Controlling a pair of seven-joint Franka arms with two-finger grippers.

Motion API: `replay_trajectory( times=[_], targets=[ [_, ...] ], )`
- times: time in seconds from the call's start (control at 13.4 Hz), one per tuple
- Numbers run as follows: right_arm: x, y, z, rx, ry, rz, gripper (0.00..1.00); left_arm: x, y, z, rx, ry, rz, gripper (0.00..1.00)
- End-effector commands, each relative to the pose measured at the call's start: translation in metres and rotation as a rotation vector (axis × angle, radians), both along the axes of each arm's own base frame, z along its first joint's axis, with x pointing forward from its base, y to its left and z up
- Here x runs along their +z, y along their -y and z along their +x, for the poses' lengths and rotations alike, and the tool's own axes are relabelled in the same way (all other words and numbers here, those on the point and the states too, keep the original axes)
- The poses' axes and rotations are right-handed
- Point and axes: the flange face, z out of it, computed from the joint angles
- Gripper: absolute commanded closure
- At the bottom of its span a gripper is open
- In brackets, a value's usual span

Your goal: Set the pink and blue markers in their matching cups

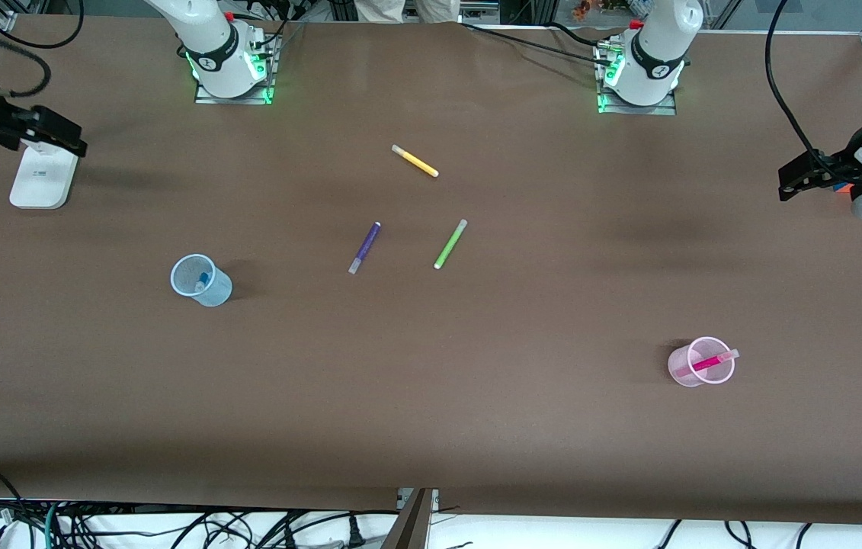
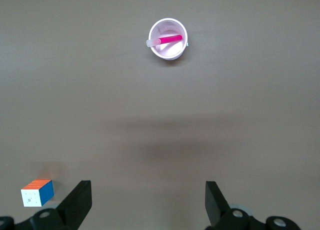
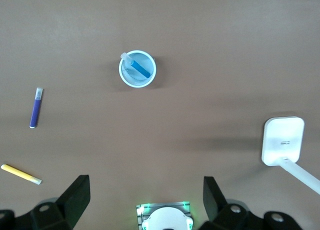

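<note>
Brown table [image 1: 431,396] with both arms drawn back to its ends. The blue cup [image 1: 202,280] stands at left of centre in the front view, toward the right arm's end; the blue marker [image 1: 203,280] leans inside it, seen in the right wrist view as a slanted pen [image 3: 140,66] with its pale cap at the rim. The pink cup [image 1: 701,361] stands at lower right of the front view, toward the left arm's end and nearer the camera than the blue cup. The pink marker [image 1: 707,362] rests in it at a slant, its pale cap poking over the rim.

Three other markers lie flat near mid-table: yellow [image 1: 415,161] uppermost in the frame, purple [image 1: 364,247] and green [image 1: 450,244] side by side below it, apart from each other.

The right gripper [image 1: 57,137] hangs at the left edge of the front view, above a white stand [image 1: 40,177]; its fingers [image 3: 75,200] are spread wide with nothing between them. The left gripper [image 1: 800,175] hangs at the right edge, likewise released and empty, fingers [image 2: 77,202] parted. A small cube [image 2: 37,192], apparently a puzzle cube, sits on the table just beside the left gripper.
</note>
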Motion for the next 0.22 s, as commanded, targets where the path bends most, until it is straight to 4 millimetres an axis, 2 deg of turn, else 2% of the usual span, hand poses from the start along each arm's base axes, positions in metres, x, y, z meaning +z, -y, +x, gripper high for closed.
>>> replay_trajectory(
  times=[0.0, 0.15],
  targets=[
    [-0.0009, 0.0039, -0.0061, -0.020, -0.035, -0.005, 0.00, -0.0020, -0.0057, -0.0016, -0.014, 0.005, -0.021, 0.00],
    [0.0010, 0.0020, 0.0004, -0.019, -0.041, -0.009, 0.00, -0.0022, -0.0058, -0.0018, -0.011, 0.004, -0.019, 0.00]
  ],
)
